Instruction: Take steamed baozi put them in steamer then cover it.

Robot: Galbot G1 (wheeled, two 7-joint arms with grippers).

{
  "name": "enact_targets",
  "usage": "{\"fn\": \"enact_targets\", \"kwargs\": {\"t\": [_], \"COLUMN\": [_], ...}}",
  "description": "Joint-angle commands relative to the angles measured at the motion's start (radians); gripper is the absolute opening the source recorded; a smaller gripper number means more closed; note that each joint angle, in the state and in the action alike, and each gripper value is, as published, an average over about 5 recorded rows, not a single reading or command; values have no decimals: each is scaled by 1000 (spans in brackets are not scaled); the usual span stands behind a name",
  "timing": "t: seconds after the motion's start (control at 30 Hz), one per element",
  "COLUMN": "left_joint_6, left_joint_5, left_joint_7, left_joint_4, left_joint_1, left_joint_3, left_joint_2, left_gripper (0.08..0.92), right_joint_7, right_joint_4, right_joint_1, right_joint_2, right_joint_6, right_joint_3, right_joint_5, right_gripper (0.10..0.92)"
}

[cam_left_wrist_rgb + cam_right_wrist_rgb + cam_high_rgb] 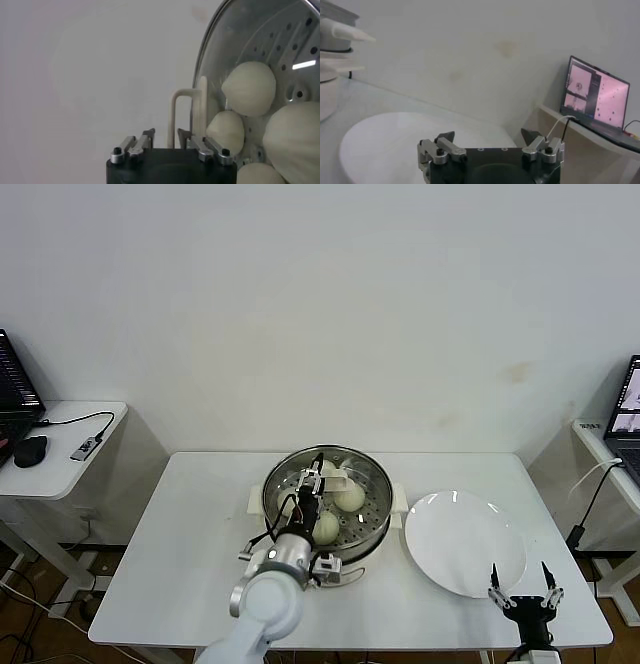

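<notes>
Left gripper (314, 476) sits over the steamer (375, 484), right above the cover (227, 30), which lies on the pot. Its jaws are parted — the cover's whitish handle (189, 117) stands just ahead of them, between the tips but not visibly clamped. Through the glass, four steamed baozi (250, 88) rest on the perforated tray, right of the gripper's tips in the wrist view and close together. In the head view two of them show beside the gripper on its right.

Right gripper (524, 593) is parked low at the near table (190, 524) edge, fingers spread wide, holding nothing. The white plate (465, 542) lies just ahead of it — bare, well apart from the left gripper.
</notes>
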Motion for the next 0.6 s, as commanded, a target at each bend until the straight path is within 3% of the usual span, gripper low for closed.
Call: {"fn": "enact_targets", "kwargs": {"t": [0.03, 0.17, 0.27, 0.43, 0.6], "left_joint_6": [-10, -38, -132, -515, -526], "left_joint_5": [-154, -398, -751, -1296, -1545], "left_joint_7": [-50, -143, -294, -397, -448], "left_joint_4": [-307, -443, -466, -331, -295], "left_joint_1": [201, 384, 536, 666, 728], "left_joint_3": [-41, -129, -249, -502, -564], "left_joint_2": [129, 205, 240, 182, 133], "left_gripper": [607, 720, 790, 822, 823], "right_joint_7": [0, -3, -6, -13, -27], "right_joint_4": [5, 15, 25, 60, 102], "right_joint_1": [-6, -17, -28, -80, -157], "right_joint_2": [2, 1, -7, -54, -118], "right_joint_6": [2, 4, 12, 30, 52], "right_joint_3": [-5, -10, -18, -77, -144], "right_joint_5": [-4, -3, 10, 77, 131], "right_gripper": [823, 823, 823, 823, 823]}}
